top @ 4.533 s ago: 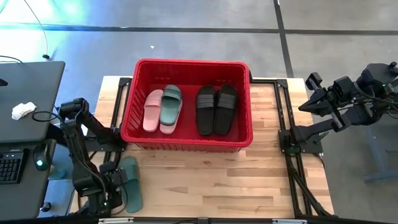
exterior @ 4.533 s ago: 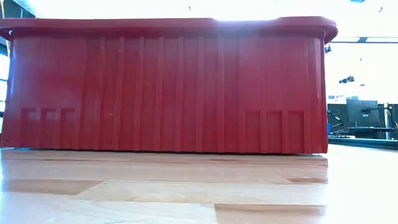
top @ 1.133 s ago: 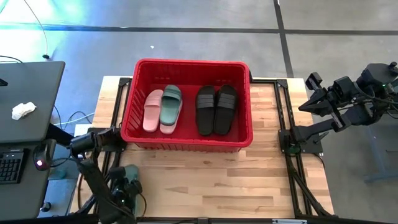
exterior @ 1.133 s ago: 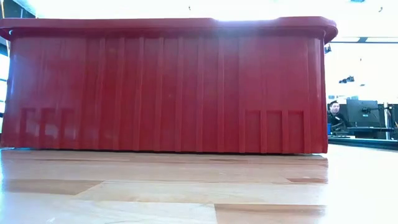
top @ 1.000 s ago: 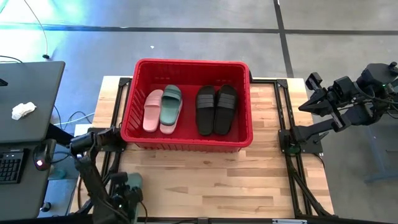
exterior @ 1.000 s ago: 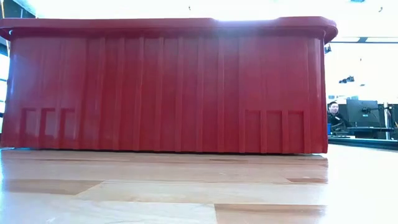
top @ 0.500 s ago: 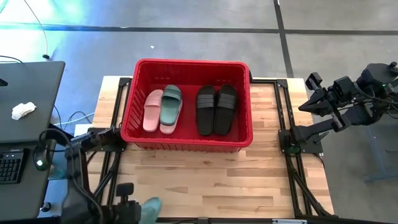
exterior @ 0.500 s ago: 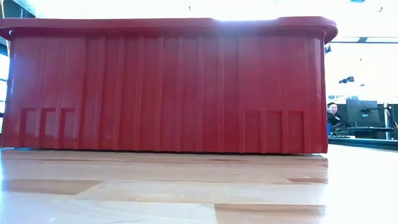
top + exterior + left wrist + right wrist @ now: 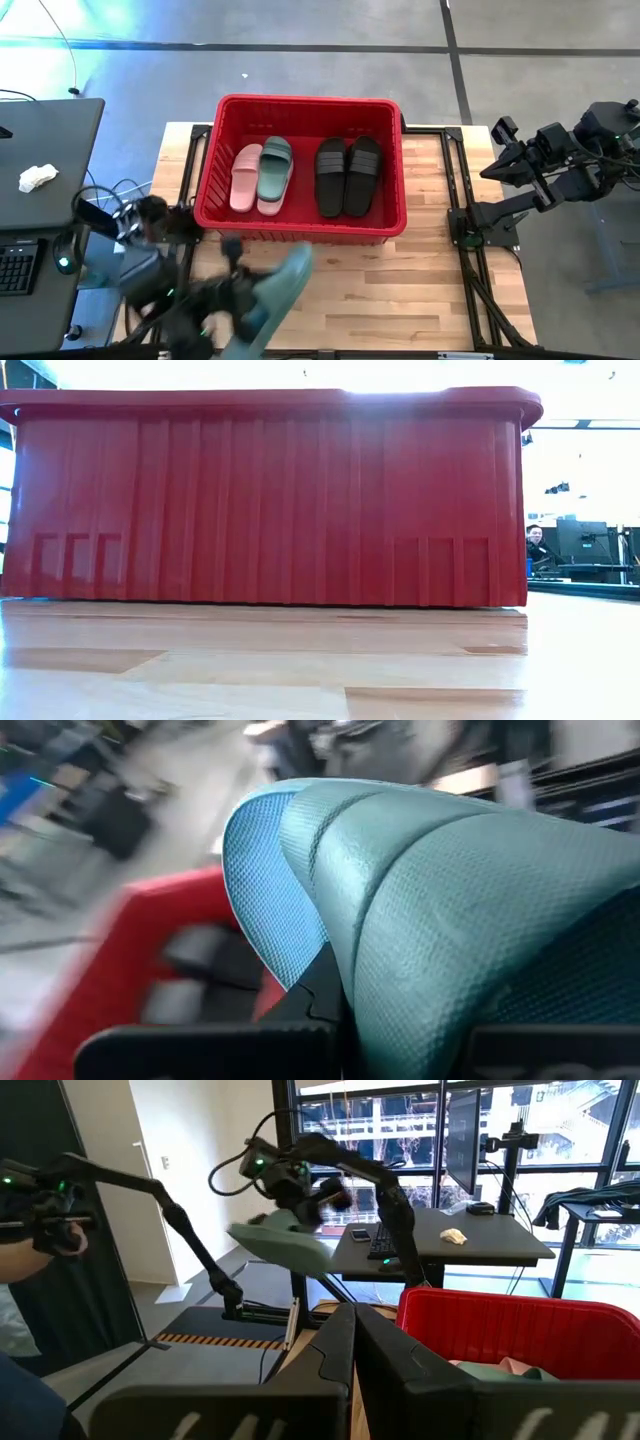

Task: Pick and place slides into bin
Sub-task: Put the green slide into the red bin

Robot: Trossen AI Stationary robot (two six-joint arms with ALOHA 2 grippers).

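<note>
A sage green slide hangs in the air over the table's near left part, with my left gripper shut on it; it fills the left wrist view. The right wrist view shows the same green slide well above the table. The red bin stands at the table's far middle. On its floor lie two pink slides, one with a second green slide on top of it, and two black slides, soles down. My right gripper is shut, held off the table's right edge. My left gripper holds the green slide near its strap. One dark finger shows between the footbed and the strap's edge; the rest of the hold is hidden by the slide. The slide is lifted clear and slants toward the bin.
The bin's near wall fills the low view. Bare wood lies between the bin and the table's near edge. A desk with a keyboard stands left of the table. A person sits far behind at the right.
My left gripper has risen from the table's near left corner, swung toward the right and the bin, and tipped up from pointing down to nearly level. The green slide has come up with it, lifted clear of the table.
</note>
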